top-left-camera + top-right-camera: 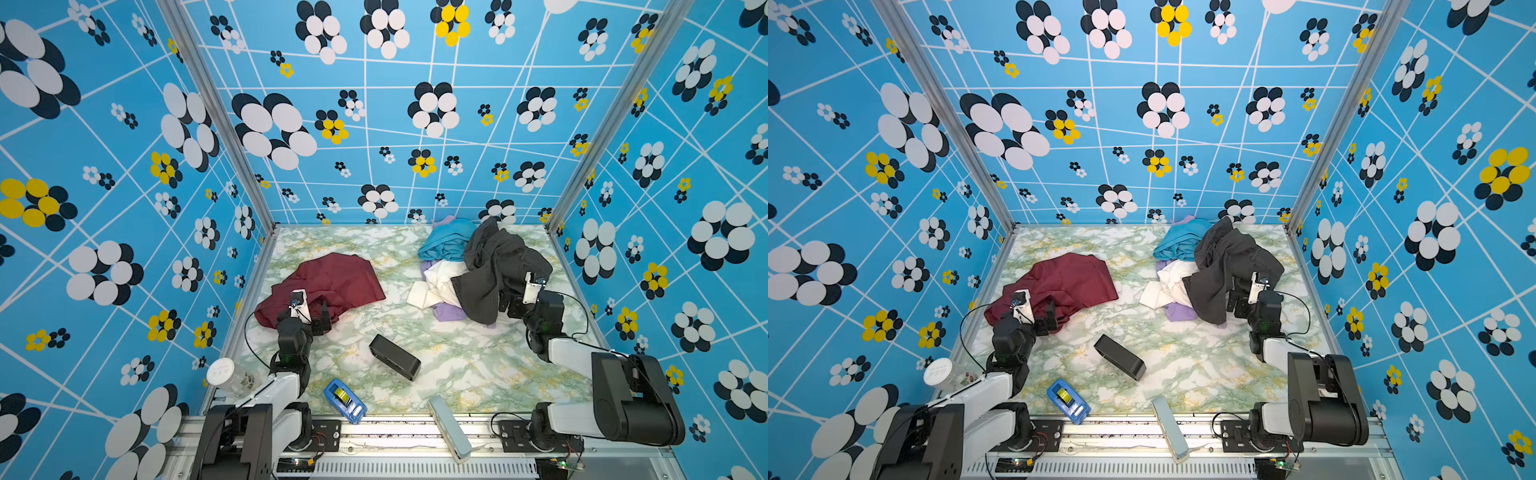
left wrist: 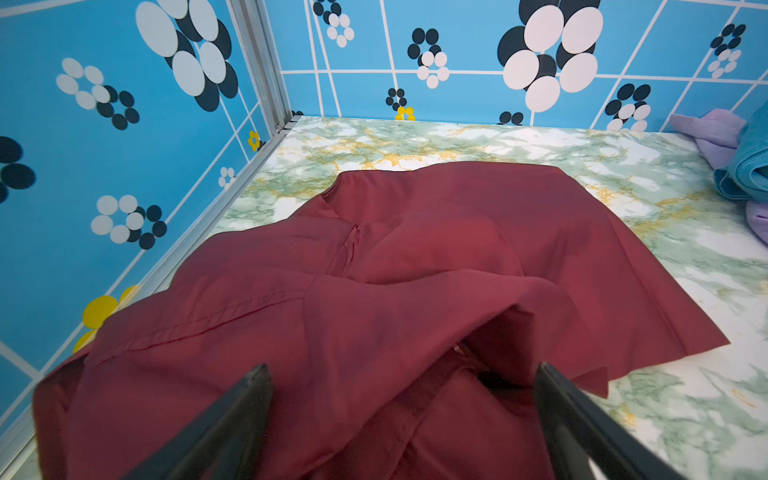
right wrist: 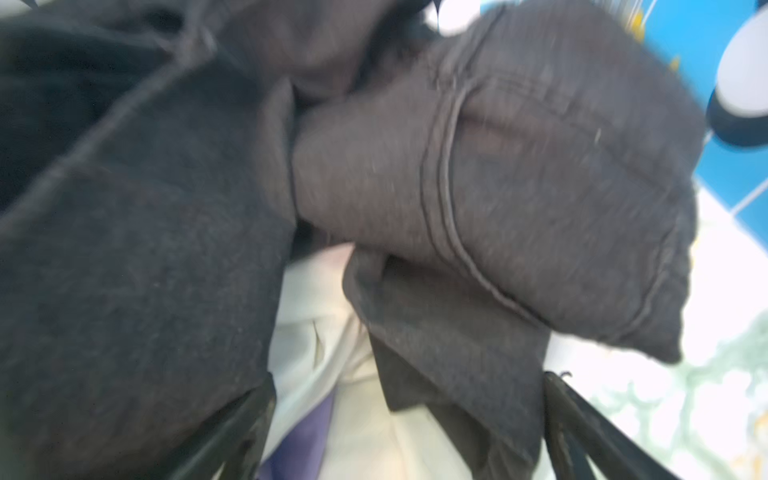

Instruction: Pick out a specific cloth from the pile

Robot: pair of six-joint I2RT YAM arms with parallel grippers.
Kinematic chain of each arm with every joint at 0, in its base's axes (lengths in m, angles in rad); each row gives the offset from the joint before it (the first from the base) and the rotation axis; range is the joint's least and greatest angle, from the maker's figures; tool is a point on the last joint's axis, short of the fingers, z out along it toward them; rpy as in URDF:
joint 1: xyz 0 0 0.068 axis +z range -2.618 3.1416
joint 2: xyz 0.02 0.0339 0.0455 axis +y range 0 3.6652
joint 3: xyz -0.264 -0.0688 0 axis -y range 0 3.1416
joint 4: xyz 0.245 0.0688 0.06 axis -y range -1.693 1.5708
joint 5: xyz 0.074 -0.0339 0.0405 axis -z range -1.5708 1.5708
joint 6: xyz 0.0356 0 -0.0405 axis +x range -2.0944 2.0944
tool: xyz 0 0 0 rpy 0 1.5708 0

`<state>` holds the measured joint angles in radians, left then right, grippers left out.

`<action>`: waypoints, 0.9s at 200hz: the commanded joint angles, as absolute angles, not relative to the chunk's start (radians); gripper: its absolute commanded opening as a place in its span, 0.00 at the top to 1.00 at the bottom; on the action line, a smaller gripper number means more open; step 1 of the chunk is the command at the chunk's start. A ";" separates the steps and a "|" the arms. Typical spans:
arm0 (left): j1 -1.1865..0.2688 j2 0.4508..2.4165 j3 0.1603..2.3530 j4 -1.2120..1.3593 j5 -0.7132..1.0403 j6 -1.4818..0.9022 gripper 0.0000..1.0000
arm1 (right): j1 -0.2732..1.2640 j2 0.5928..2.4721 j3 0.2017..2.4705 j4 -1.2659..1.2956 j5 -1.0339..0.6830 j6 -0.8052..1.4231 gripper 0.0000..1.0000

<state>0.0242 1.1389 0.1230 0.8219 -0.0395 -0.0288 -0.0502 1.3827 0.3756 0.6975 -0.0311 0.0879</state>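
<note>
Maroon cloth (image 1: 332, 278) lies on worktop (image 1: 457, 365), well apart from pile (image 1: 444, 249). Left jaws released, straddling its near fold; right jaws released beside charcoal garment (image 1: 494, 266). Recommend lifting left jaws straight clear to avoid snagging the fabric.

Smooth, faintly shiny maroon cloth (image 2: 415, 257); coarse matt charcoal garment (image 3: 540, 187); glossy marbled tabletop (image 1: 457, 361).

Maroon cloth (image 1: 332, 278): one. Pile (image 1: 478, 286): one, holding four visible pieces: sky-blue garment (image 1: 446, 243), one; white cloth (image 1: 436, 284), one; lavender garment (image 1: 451, 312), one; charcoal garment (image 1: 492, 257), one. Black box (image 1: 395, 357): one. Blue case (image 1: 345, 401): one. Clear jar (image 1: 226, 373): one. Grey bar (image 1: 451, 430): one. Robot arms (image 1: 284, 386) (image 1: 575, 355): two.
</note>
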 commanded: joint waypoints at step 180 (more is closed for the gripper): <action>0.012 1.548 0.378 0.927 0.061 -0.020 0.01 | -0.034 1.541 0.377 0.908 0.029 0.050 0.01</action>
